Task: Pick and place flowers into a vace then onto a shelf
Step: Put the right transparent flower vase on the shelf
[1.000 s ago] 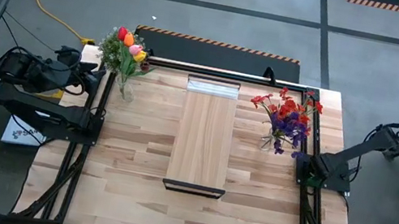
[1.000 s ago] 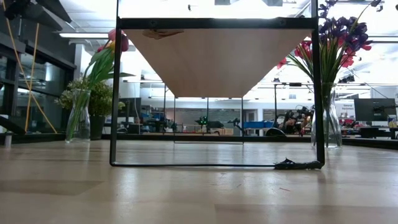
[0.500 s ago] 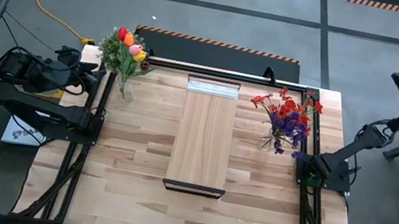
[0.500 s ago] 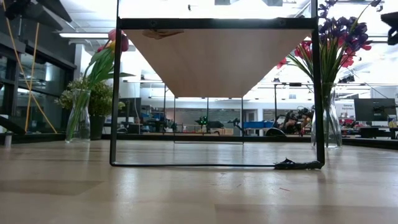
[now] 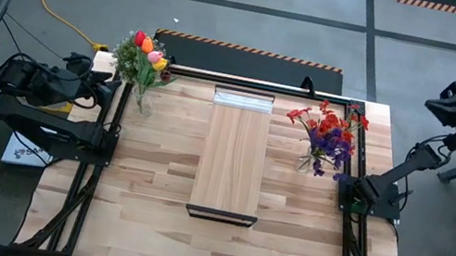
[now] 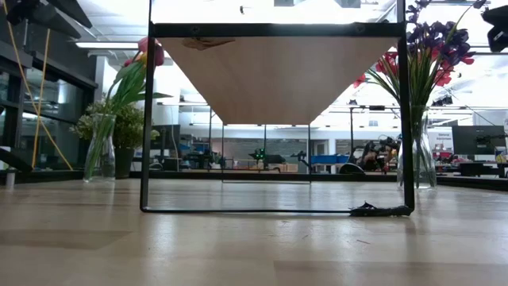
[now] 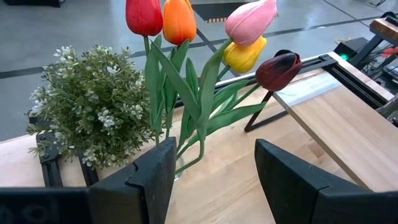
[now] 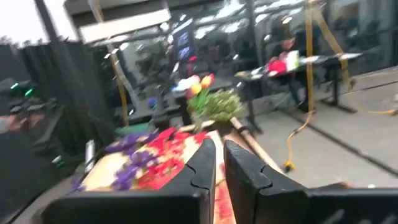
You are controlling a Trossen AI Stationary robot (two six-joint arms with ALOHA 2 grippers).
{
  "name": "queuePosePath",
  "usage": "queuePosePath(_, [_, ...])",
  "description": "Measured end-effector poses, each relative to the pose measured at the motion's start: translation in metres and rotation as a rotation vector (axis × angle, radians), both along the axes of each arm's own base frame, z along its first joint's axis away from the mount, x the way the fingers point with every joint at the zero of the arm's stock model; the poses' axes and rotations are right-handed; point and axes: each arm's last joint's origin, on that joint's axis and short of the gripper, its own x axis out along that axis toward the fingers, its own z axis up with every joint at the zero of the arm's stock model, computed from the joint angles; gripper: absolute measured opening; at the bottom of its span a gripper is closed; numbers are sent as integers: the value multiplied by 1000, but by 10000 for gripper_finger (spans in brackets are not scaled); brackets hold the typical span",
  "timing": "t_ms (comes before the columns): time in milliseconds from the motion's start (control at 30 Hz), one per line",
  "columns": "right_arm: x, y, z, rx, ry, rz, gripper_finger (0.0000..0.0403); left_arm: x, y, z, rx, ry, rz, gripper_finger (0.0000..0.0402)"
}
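Tulips point(image 5: 149, 50) in red, orange, pink, yellow and dark maroon stand in a clear vase point(image 5: 144, 100) at the table's far left. A red and purple bouquet point(image 5: 331, 130) stands in a clear vase point(image 6: 417, 155) at the far right. The shelf point(image 5: 233, 152) lies between them. My left gripper point(image 7: 214, 168) is part open and tilted down, just left of the tulips point(image 7: 186, 68), touching nothing. My right gripper point(image 5: 437, 99) hangs in the air beyond the table's right edge, shut, pointing toward the bouquet point(image 8: 155, 158).
A bushy pale-green potted plant point(image 7: 87, 118) stands right beside the tulip vase, on its far left side. In the low view the shelf's wooden underside point(image 6: 274, 75) rests on a thin black frame point(image 6: 148, 119). Bare plank tabletop point(image 5: 216, 248) lies toward the near edge.
My right arm has swung its gripper from far off the table's right side toward the table's right edge and the red and purple bouquet. The left arm, both vases and the shelf have kept still.
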Motion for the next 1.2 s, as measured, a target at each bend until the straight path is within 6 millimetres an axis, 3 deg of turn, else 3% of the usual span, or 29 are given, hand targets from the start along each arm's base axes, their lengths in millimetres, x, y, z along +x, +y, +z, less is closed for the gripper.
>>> queuePosePath(433, [38,35,-10,106,160,138,12,0,0,0,1,1,-1,248])
queuePosePath(800, [45,66,-18,223,250,111,33,0,0,0,1,3,-1,248])
queuePosePath(1200, [86,99,-47,211,479,88,60,-1,0,0,1,8,-1,248])
